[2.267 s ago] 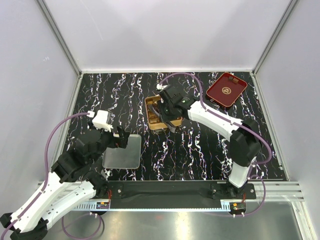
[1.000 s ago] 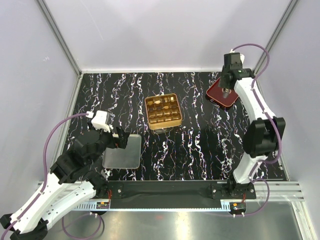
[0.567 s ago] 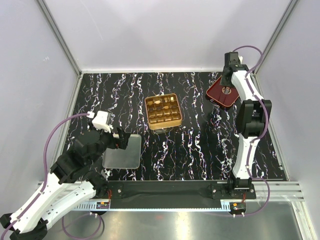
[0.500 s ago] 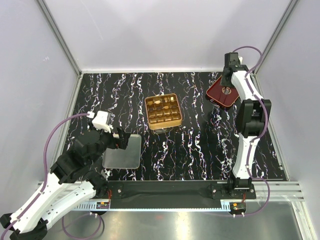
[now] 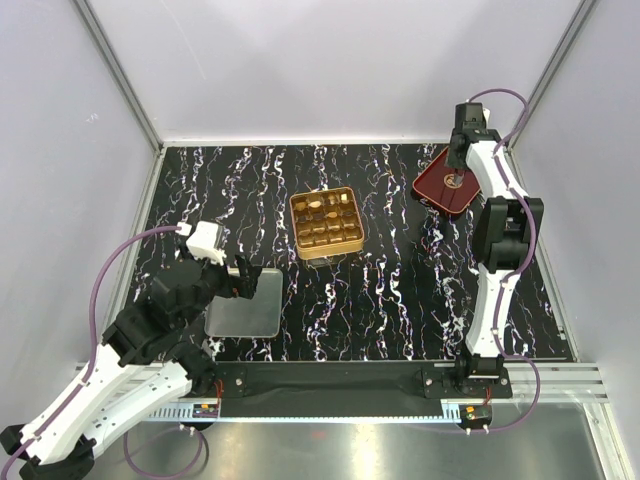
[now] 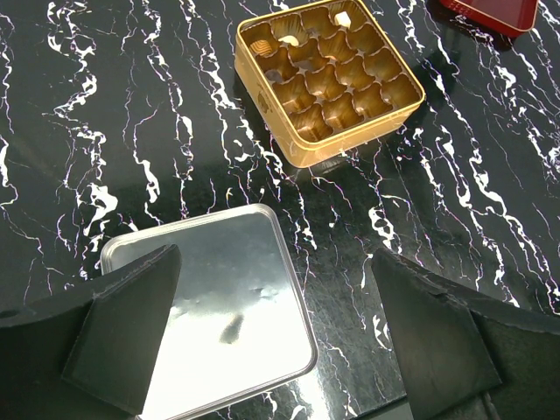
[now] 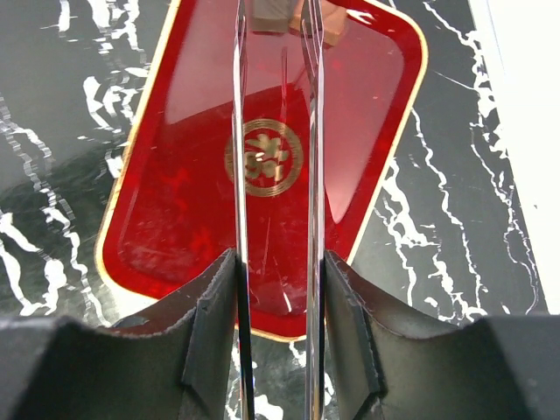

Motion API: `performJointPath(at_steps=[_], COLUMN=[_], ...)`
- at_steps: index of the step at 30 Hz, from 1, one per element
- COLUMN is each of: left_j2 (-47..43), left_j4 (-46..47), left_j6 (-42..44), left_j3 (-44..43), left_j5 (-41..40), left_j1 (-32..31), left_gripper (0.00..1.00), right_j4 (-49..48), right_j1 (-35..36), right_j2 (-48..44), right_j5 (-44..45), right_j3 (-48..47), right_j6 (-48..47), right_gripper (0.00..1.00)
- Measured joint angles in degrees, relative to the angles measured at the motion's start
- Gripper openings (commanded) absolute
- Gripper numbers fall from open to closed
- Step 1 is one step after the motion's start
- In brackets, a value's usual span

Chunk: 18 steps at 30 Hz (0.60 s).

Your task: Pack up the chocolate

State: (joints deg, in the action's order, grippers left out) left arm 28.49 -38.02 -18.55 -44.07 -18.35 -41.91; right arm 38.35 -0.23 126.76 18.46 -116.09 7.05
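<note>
Reaching over the dark red tray (image 7: 175, 219), the right gripper (image 7: 273, 44) has its thin blades narrowly apart, their tips at two tan chocolate pieces (image 7: 269, 12) on the tray's far end, one lying between them. Others sit in the gold tin (image 5: 326, 222) on the bench (image 5: 400, 290). The left gripper (image 6: 280, 337) hangs spread wide above a silver lid (image 6: 219, 289).

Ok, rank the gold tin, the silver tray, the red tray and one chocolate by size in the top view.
1. Gold tin and silver tray: about alike, no ranking between them.
2. Red tray: similar, but partly hidden, so unsure.
3. Chocolate: by far the smallest.
</note>
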Motion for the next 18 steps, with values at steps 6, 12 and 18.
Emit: performJointPath(at_steps=[6,12,18], left_j2=[0.1,0.1,0.2], left_j4=[0.0,0.0,0.0], left_j6=[0.0,0.0,0.0], left_j3=[0.0,0.0,0.0], left_j5=[0.0,0.0,-0.1], left_j1=[0.0,0.0,0.0], left_gripper=[0.99,0.99,0.99], right_j4=[-0.5,-1.0,-2.4], right_j1=[-1.8,-2.4,-2.4], right_j2=[1.6,2.7,2.7], right_j5=[-0.3,-1.7,-2.6], right_j3=[-0.1,-0.3,-0.2], right_j6=[-0.2,-0.9,-0.8], right_gripper=[0.48,0.48,0.48])
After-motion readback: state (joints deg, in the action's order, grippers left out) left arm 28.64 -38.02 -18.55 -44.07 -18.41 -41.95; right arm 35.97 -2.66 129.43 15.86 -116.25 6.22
